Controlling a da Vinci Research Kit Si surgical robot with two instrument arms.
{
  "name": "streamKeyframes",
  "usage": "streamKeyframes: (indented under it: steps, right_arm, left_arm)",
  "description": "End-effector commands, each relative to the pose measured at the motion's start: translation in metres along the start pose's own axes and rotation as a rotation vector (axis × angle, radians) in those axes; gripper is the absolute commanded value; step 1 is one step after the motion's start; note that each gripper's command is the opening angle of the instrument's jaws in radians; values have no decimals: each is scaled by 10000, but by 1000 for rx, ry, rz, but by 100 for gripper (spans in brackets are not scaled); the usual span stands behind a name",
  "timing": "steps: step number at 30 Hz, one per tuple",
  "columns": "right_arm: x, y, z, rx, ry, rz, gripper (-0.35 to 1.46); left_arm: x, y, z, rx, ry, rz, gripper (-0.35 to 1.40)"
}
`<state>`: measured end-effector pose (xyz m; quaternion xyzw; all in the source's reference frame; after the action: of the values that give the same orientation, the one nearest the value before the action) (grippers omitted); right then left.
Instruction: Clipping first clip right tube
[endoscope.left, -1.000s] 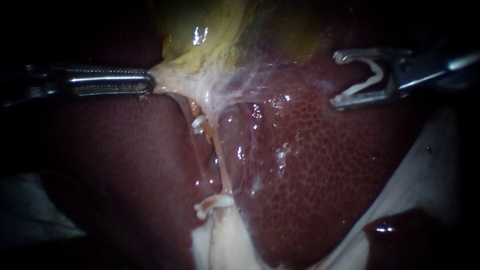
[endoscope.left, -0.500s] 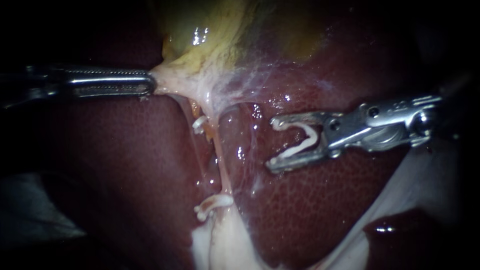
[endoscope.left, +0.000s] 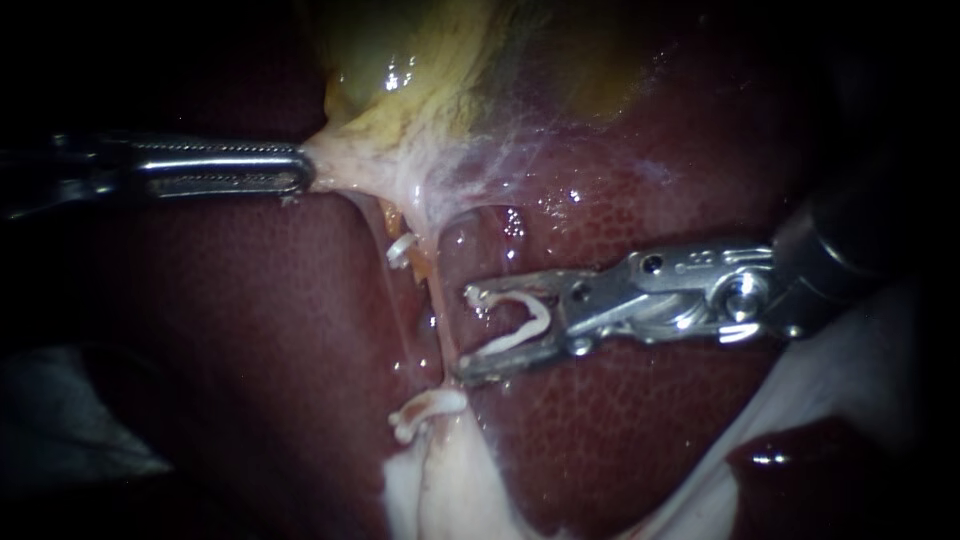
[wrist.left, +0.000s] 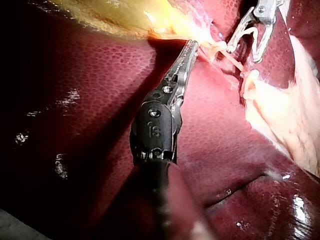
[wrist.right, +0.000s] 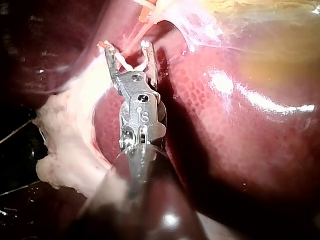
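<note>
endoscope view: right instrument (endoscope.left: 466, 334) is closing in on the right tube (endoscope.left: 443, 325).
right jaws: gripping a spread clip (endoscope.left: 522, 322), not yet straddling the tube.
left instrument (endoscope.left: 300, 168): pinching the gallbladder (endoscope.left: 400, 95) taut.

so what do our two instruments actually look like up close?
Left instrument: bright steel, long slim tapering jaws with finely serrated edges, on a black wrist housing with silver screws and a dark shaft. Right instrument: all-silver wrist, shorter jaws with hooked tips, riveted hinge, round pivot screws, dark shaft. No cables show.
</note>
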<state>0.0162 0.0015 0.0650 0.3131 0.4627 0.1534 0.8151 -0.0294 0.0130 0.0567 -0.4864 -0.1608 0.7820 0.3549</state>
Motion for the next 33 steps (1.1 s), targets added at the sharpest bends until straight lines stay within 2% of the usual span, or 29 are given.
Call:
streamKeyframes:
  steps: [1, 14, 22, 27, 33]
  right_arm:
    - [-1, 0, 3, 4, -2, 6, 46]
    - [3, 4, 17, 29, 9, 47, 45]
    - [-3, 5, 24, 38, 5, 54, 45]
    - [-5, 4, 27, 63, 7, 54, 45]
    - [-5, 3, 32, 95, 27, 67, 45]
  left_arm:
    - [0, 0, 0, 1, 0, 0, -35]
    - [0, 1, 0, 1, 0, 0, -35]
    - [1, 3, 0, -1, 0, -1, -35]
    - [1, 4, 1, 0, 0, -1, -35]
    - [2, 4, 1, 0, 0, -1, -35]
